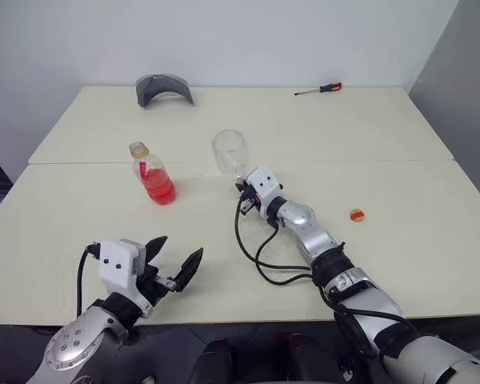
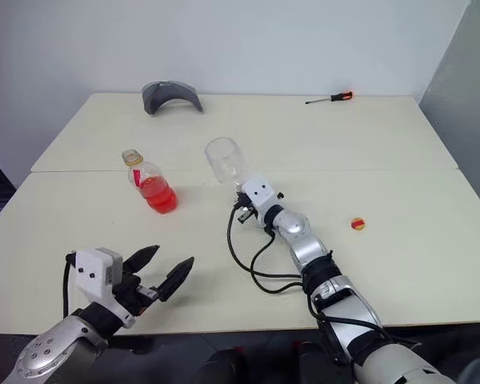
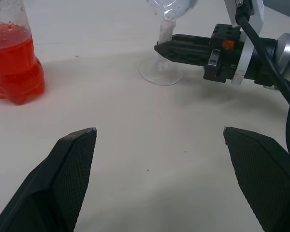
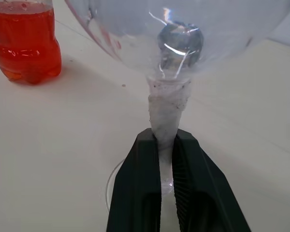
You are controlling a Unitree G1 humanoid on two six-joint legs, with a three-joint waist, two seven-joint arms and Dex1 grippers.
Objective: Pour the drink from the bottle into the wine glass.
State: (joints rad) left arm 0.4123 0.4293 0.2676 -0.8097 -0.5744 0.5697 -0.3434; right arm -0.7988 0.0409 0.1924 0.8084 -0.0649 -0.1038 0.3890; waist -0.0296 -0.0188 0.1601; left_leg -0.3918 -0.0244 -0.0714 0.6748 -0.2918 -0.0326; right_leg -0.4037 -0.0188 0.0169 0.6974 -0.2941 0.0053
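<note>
The bottle stands uncapped on the cream table, left of centre, about half full of the red drink. To its right the empty wine glass is held at a tilt. My right gripper reaches in level from the near right, and its two black fingers press against the glass's thin stem on both sides. Near the table's front left edge my left gripper stands wide open with nothing in it, well short of the bottle and the glass.
A grey curved piece lies at the back left and a red-handled screwdriver at the back right. A small red and yellow round cap sits right of my right arm. A black cable loops beside that arm.
</note>
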